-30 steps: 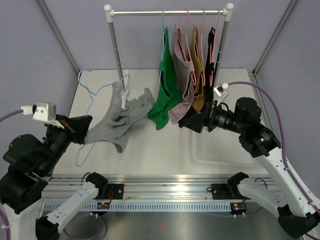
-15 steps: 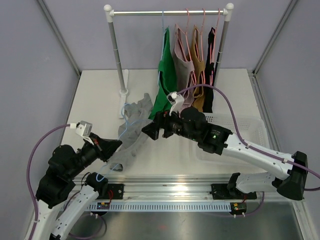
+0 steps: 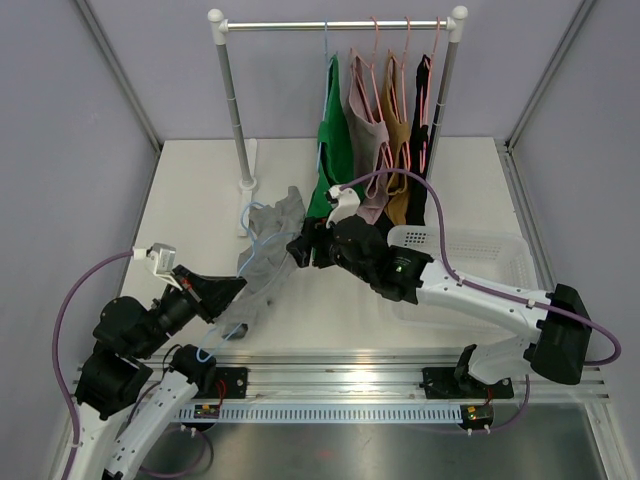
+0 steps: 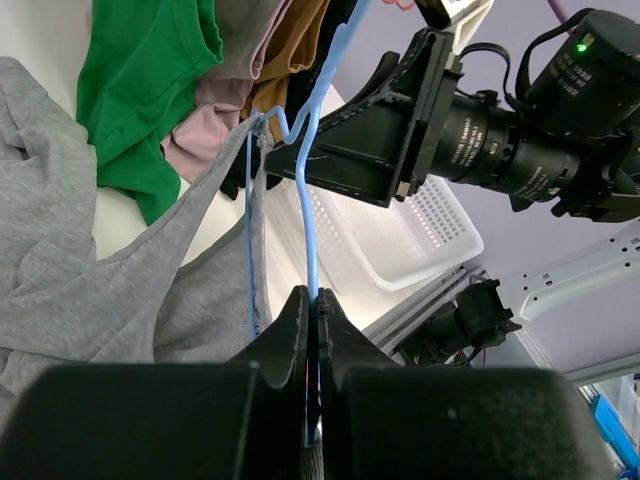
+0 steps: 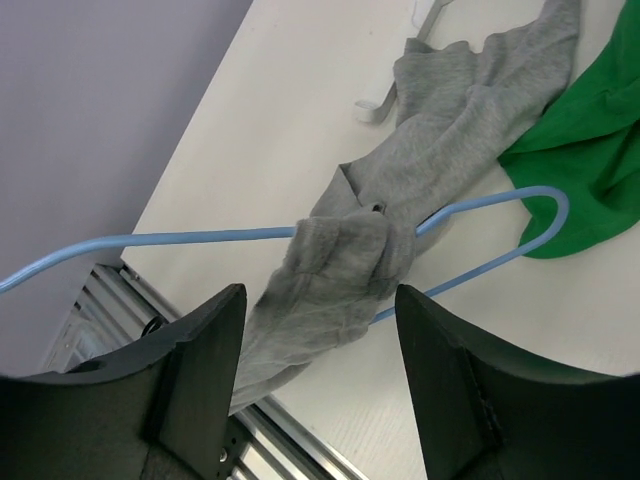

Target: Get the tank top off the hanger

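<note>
Top external view: a white bench [image 3: 190, 200] carries a white clothes rail [image 3: 231, 100]. Just in front of the rail's left post, the grey tank top [image 3: 268, 262] lies bunched, threaded on a light-blue wire hanger [image 4: 307, 240]. The left pincer [image 4: 312, 300] pinches the hanger's wire. The right pincer [image 5: 318, 300] stands spread over the cloth.

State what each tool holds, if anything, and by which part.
Left tool pinches the thin light-blue wire hanger on a straight stretch of its frame. Right tool is open over the grey fabric tank top, holding nothing.
</note>
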### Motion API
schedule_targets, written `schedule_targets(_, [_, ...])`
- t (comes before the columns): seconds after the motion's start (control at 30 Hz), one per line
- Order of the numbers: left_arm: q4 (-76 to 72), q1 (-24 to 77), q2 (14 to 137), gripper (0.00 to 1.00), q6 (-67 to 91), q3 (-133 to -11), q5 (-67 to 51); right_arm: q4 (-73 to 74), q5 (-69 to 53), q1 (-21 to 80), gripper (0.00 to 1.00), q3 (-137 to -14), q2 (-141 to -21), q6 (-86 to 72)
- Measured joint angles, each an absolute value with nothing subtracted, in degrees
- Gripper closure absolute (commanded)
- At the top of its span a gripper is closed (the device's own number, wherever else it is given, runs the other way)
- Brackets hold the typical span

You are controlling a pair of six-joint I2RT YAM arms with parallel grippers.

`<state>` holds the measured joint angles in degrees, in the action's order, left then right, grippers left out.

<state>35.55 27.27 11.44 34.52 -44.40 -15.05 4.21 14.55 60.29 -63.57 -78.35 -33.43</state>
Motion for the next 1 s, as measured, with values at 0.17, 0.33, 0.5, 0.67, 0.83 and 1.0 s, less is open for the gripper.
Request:
schedule_targets(0.17, [35.0, 27.3, 11.4, 1.0, 34.6, -44.4, -15.2, 4.2, 16.9, 60.3, 0.54, -63.5, -79.3, -33.1])
schedule_targets(0.33, [35.0, 27.3, 11.4, 1.0, 34.6, -44.4, -15.2, 4.2, 18.8, 60.3, 0.98, -63.5, -79.4, -32.3])
schedule_targets(0.5, [35.1, 27.3, 11.5, 1.0, 34.2, -44.4, -15.2, 4.8, 21.8, 60.4, 1.0, -63.5, -79.4, -31.5])
schedule_targets(0.67, [36.9, 27.3, 12.9, 1.0, 32.4, -44.5, -16.3, 8.8, 27.0, 59.6, 1.0, -63.6, -79.3, -29.1])
schedule_targets(0.83, [38.2, 27.3, 13.8, 1.0, 31.3, -44.5, -19.3, 12.4, 28.7, 54.1, 1.0, -63.4, -78.8, -27.7])
schedule_targets(1.0, [38.1, 27.3, 12.9, 1.0, 31.3, -45.1, -21.9, 14.1, 29.0, 50.9, 1.0, -61.7, -74.9, -27.4])
